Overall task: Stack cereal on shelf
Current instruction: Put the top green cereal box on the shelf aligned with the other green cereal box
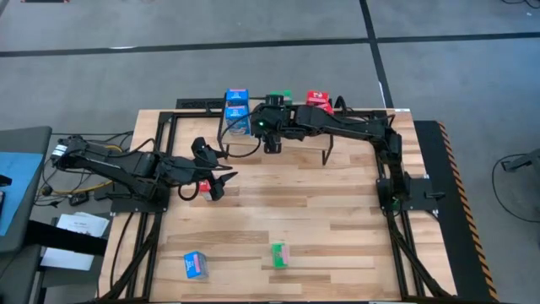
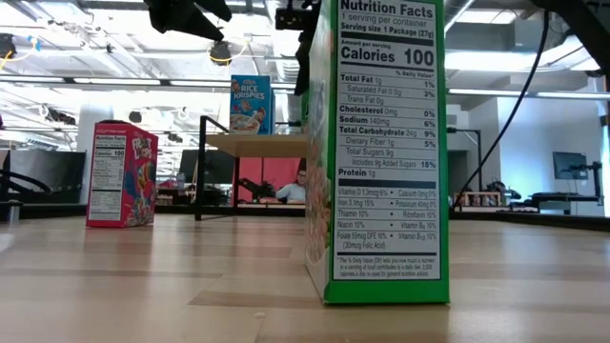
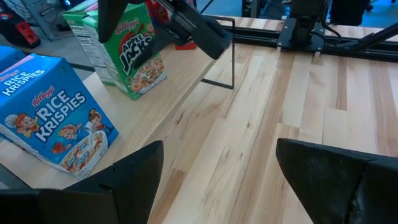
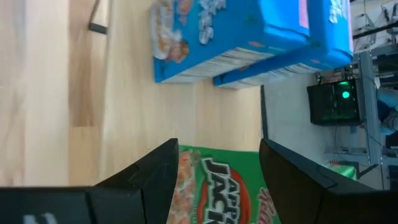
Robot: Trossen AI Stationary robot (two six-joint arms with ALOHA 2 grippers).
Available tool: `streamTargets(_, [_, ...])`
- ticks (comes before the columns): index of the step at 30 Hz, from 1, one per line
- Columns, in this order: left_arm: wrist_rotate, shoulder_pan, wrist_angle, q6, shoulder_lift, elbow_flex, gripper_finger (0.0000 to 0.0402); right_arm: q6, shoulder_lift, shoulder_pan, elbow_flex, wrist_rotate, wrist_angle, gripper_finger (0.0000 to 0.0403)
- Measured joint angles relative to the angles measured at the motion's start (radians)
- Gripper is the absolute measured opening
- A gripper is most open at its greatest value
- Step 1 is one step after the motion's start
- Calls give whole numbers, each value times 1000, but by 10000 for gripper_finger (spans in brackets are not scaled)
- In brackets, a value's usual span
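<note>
The shelf [image 1: 305, 140] stands at the table's far middle. On its plank [image 3: 180, 68] sit two blue cereal boxes [image 1: 237, 110], one of them [image 3: 53, 115] close in the left wrist view, and two red boxes [image 1: 319, 100]. A green box [image 3: 127, 59] stands upright beside the blue ones, with my right gripper [image 1: 270, 135] part open in front of it. My left gripper [image 1: 219, 181] hovers open at the table's left above a standing red box [image 2: 122, 173], its fingers [image 3: 323, 174] with nothing between them. My right gripper has nothing between its two fingers, apart in front of the green box [image 4: 186, 180]; the printed front shows in the gap. The fingers slant down in front of the box's upper part [image 3: 118, 34] from above. The box stands upright, its bottom [image 3: 134, 93] on the shelf plank.
A blue box [image 1: 196, 265] and a green box [image 1: 280, 253] stand near the table's front edge; the green one [image 2: 381, 152] fills the middle of the low view. Bare wood lies between them and the shelf. Black frame rails [image 1: 396, 203] run along the table's sides.
</note>
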Motion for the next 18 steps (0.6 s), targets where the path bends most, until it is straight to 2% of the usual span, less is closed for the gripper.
streamTargets(7, [0, 0, 0, 0, 0, 0, 303, 19, 0, 38, 0, 0, -79, 249])
streamTargets(18, [0, 0, -15, -1, 0, 0, 303, 195, -64, 95, 0, -6, -373, 249])
